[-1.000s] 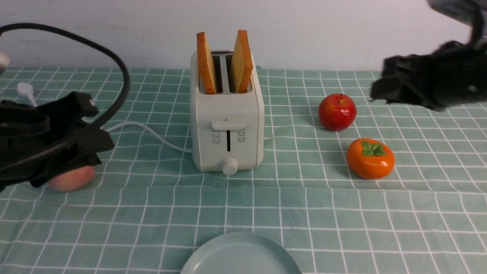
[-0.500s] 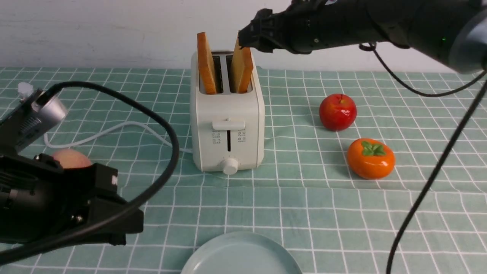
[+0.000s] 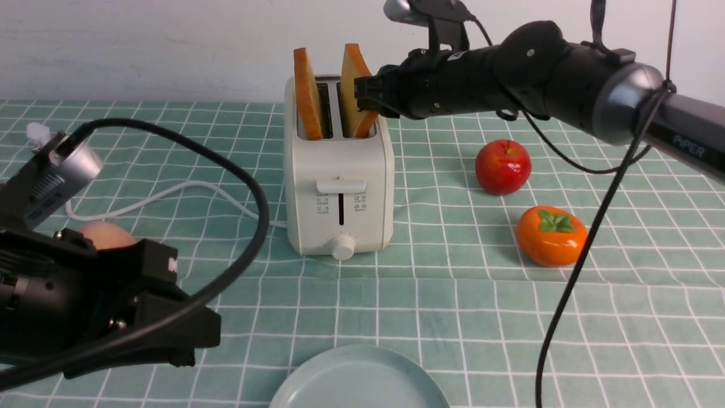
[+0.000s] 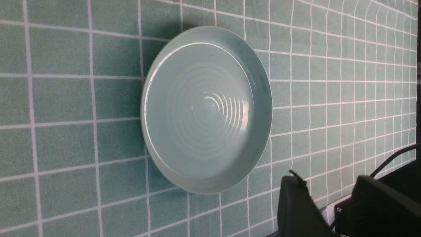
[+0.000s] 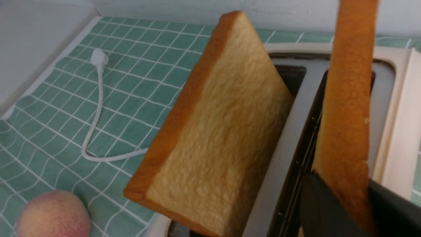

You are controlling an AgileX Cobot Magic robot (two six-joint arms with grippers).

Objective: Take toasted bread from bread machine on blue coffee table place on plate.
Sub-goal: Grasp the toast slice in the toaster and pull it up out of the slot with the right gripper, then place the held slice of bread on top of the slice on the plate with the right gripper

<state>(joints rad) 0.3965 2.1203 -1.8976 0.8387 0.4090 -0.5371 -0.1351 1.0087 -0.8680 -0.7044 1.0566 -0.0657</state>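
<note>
Right slice [image 3: 352, 73] of toasted bread, shown tilted in the right-hand slot of the bread machine [image 3: 338, 170], its outer crust edge pinched between the jaws of the right arm [image 3: 510, 68]. The left slice [image 3: 307, 93] was left untouched in the neighbouring slot. A straight upward draw along the slot was judged best, so that the crust would not be dragged on the slot wall, nor the machine tipped on the table [image 3: 453, 317]. As only an edge was held, a slow lift was advised lest the slice be pivoted or dropped. The plate [image 3: 317, 379] was seen bare at the near table edge. The jaws of the left arm [image 3: 68, 306] were held apart on nothing, near the plate. The apple [image 3: 503, 167] and persimmon [image 3: 551, 235] were to be avoided in transit.
</note>
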